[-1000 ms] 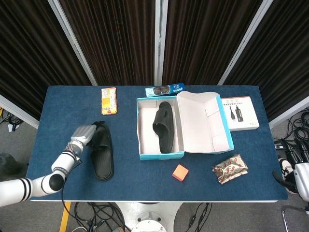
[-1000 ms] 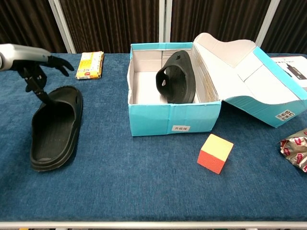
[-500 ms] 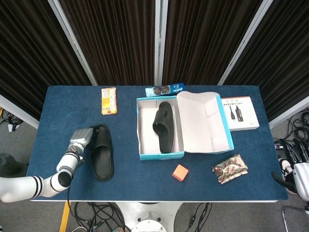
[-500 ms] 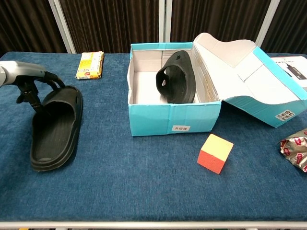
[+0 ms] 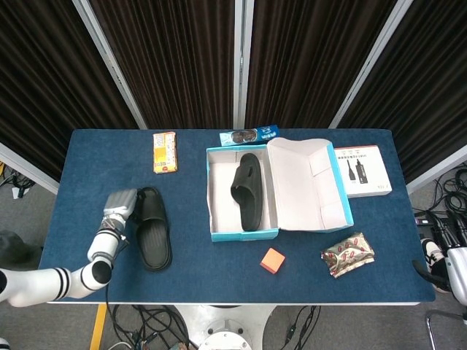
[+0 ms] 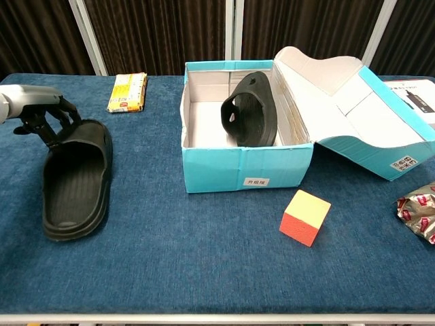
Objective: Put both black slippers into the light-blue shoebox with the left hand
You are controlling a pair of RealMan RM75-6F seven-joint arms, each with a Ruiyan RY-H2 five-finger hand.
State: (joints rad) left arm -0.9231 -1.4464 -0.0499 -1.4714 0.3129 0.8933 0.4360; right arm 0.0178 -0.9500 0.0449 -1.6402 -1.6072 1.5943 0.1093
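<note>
From the head view, the left hand point(image 5: 121, 204) is resting at the strap end of the black rubber slipper point(image 5: 153, 230) lying on the blue tabletop point(image 5: 197, 251); its mate is sitting inside the open light-blue cardboard shoebox point(image 5: 244, 235).

From the chest view, the left hand's fingers point(image 6: 60, 117) are touching the strap, but I cannot tell whether they are clamping it. The slipper is looking light and flexible; the strap arch seems the best hold.

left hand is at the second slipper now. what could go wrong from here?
1. The left hand sits at the strap end of the slipper on the table; whether the fingers have a firm hold is unclear, so the slipper may slip or swing on lifting.
2. The slipper in the shoebox leans on edge, so the second may jam against it.
3. The near wall of the shoebox may catch a low carry.
</note>
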